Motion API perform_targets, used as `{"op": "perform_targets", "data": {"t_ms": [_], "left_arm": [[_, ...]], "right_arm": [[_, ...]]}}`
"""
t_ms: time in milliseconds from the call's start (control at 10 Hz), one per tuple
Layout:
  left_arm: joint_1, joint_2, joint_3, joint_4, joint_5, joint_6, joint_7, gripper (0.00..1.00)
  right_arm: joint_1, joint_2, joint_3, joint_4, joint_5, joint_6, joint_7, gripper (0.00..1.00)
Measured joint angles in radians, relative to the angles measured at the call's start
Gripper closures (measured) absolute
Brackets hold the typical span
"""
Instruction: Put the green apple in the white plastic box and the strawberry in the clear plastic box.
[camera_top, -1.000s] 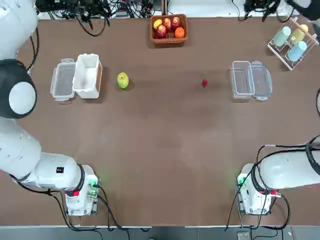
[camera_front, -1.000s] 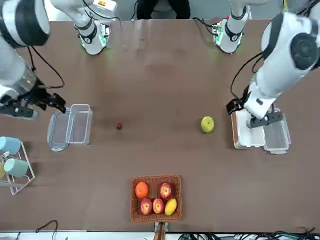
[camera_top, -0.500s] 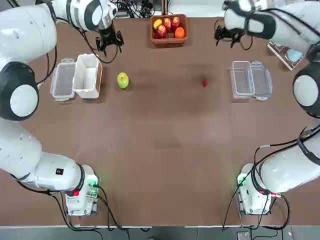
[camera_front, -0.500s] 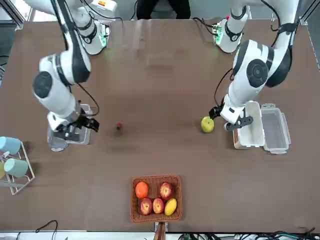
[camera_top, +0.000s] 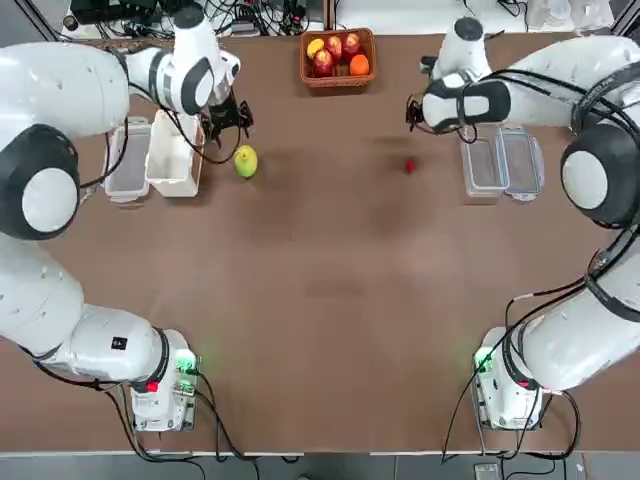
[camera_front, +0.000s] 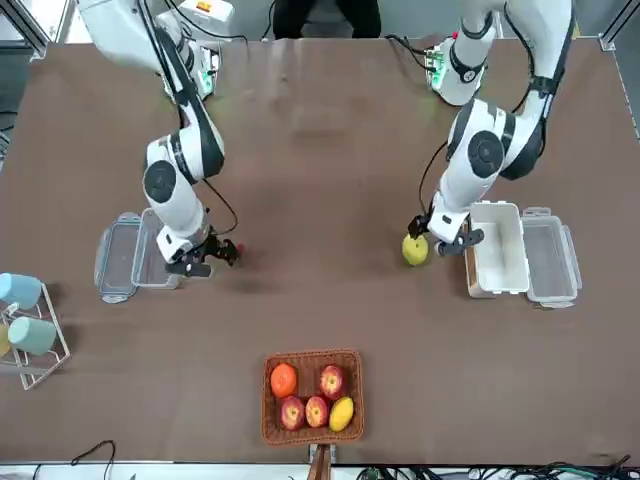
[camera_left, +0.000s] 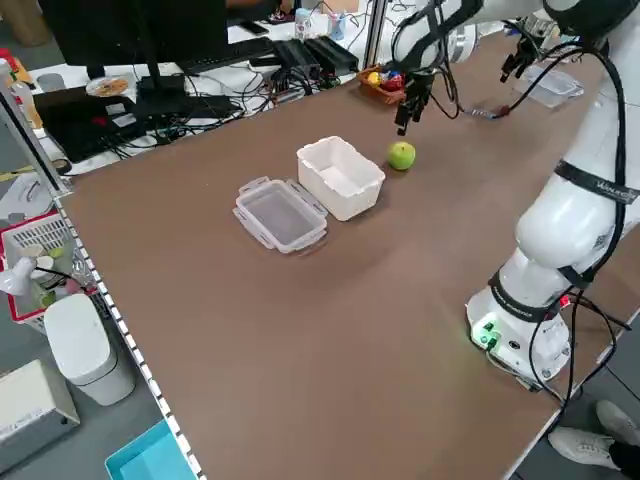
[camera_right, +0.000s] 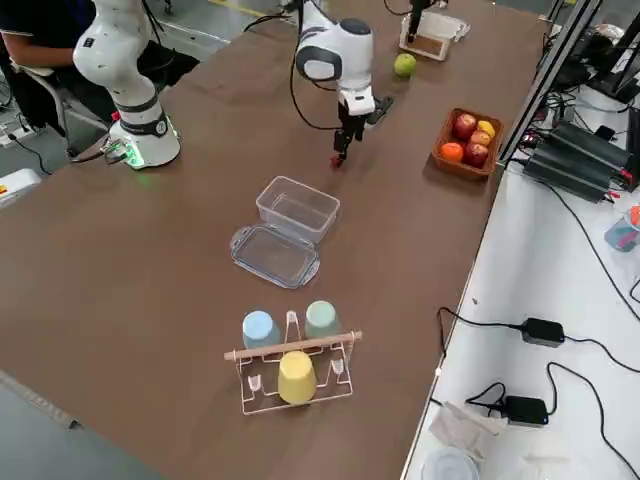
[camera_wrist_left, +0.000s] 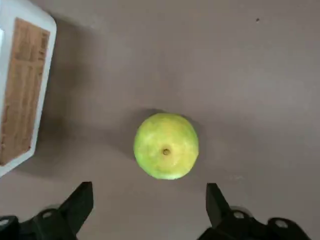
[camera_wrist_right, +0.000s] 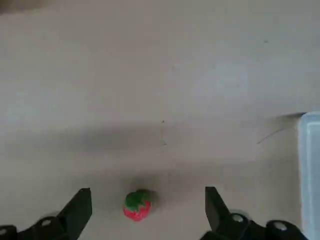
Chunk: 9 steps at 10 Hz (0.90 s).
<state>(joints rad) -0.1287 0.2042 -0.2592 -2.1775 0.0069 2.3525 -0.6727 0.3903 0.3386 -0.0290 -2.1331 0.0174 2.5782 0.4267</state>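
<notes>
Risks first: green apple (camera_wrist_left: 166, 145) round, free on table (camera_top: 330, 300), so off-centre closing of jaws likely to roll it away or toward white plastic box (camera_top: 172, 152) just beside. Strawberry (camera_wrist_right: 137, 205) tiny; jaws spread far wider than berry, so easy to close over nothing, nudge it, or scrape table if descent too deep. Clear plastic box (camera_top: 484, 158) light-looking; prob. slides if bumped by arm on way in. Possible mix-up w/ wicker basket (camera_top: 338, 58) fruit at far edge.

Left gripper (camera_top: 228, 116) just above apple, between it & far table edge, next to white box; jaws wide open, empty, apple between the two tips in wrist view but lower, not touched. Right gripper (camera_top: 417, 112) near strawberry, far side of it; jaws wide open, empty, berry roughly centred between tips, not touched. Neither fruit boxed yet: apple on table just right of white box, strawberry on table left of clear box, some gap between. Second clear tub (camera_top: 127, 160) touching white box's other side.

Table: brown, matte, mostly bare. Rack w/ pastel cups (camera_right: 292, 360) at far right corner. Room: cables, power bricks & monitors past far edge, white bin on floor, part of a person at robot's end.
</notes>
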Motion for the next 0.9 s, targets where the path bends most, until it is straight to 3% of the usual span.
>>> {"op": "perform_targets", "data": {"t_ms": [300,600,900], "left_arm": [[0.01,0.056,0.001,0.001,0.0,0.046,-0.03,0.0],[0.004,0.123,0.0,0.001,0.0,0.149,-0.096,0.0],[-0.002,0.16,-0.001,-0.001,0.03,0.169,-0.117,0.0]], "right_arm": [[0.051,0.052,0.0,-0.086,0.0,0.16,0.037,0.0],[0.061,0.063,-0.001,-0.123,0.0,0.191,0.042,0.0],[0.09,0.064,-0.001,-0.132,0.0,0.193,0.062,0.0]]}}
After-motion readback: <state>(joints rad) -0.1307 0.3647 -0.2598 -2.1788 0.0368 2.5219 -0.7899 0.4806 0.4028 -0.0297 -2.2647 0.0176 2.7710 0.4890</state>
